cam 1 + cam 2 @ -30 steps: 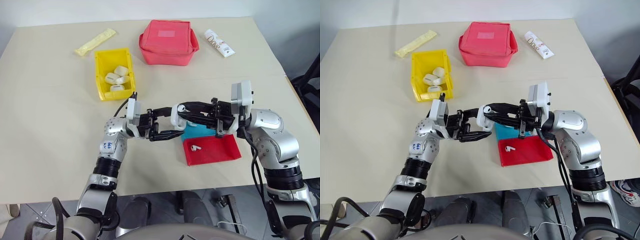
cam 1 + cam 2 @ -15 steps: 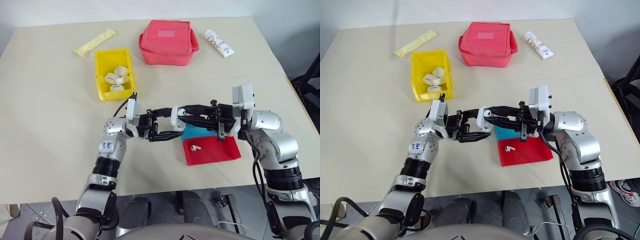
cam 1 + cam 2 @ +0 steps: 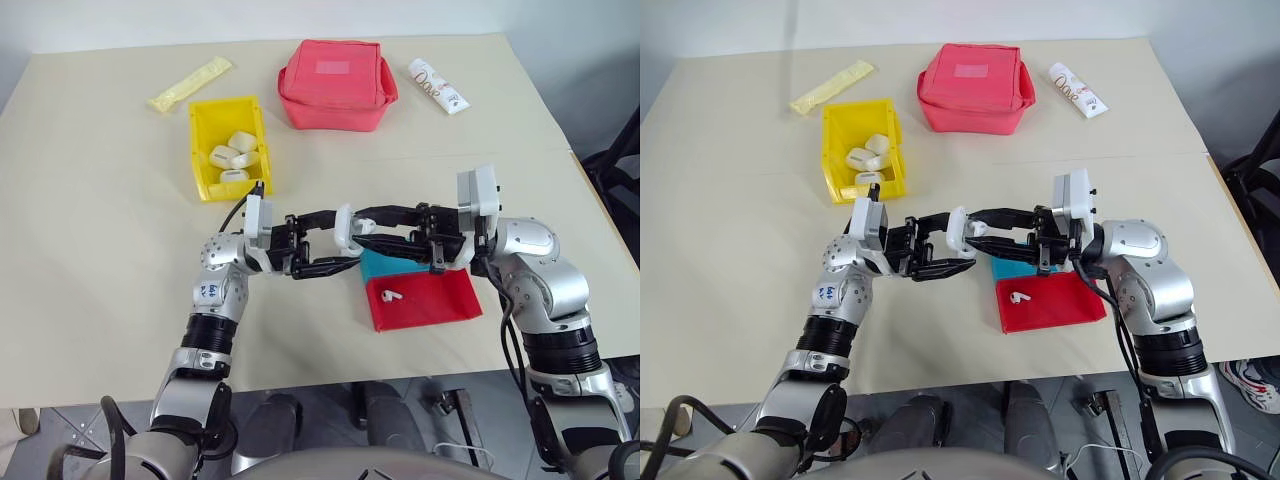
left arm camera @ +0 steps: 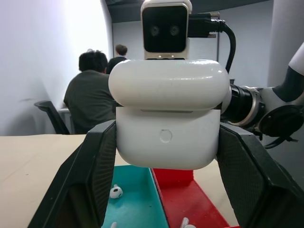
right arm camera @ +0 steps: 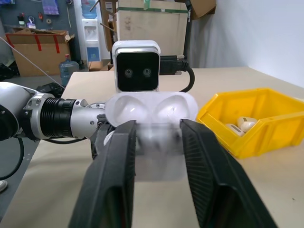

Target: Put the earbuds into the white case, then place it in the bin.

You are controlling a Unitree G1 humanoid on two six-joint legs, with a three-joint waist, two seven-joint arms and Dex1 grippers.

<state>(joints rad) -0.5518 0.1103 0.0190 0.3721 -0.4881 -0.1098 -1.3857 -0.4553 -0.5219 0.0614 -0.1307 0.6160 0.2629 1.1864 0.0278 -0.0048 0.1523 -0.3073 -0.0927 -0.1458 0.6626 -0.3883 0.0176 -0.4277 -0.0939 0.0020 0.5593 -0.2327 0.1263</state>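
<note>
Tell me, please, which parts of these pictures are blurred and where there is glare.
Right wrist view: the small glossy white earbud case is smeared between the sharper black fingers. Left wrist view: soft highlights lie along the case's lid; the seated people behind are hazy. Head views: even light, no strong glare.

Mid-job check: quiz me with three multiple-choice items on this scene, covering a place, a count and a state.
1. The tiny white earbud in the head views lies:
A. on the red half of the shallow tray
B. on the pouch
C. on bare table

2. Small white cases in the yellow plastic bin:
A. one
B. four
C. five

3. The glossy white case in the left gripper is:
A. lid open
B. lid shut
C. lying on the table

A: it rests on red. B: four lie there. A: the right wrist view shows its raised lid.
</note>
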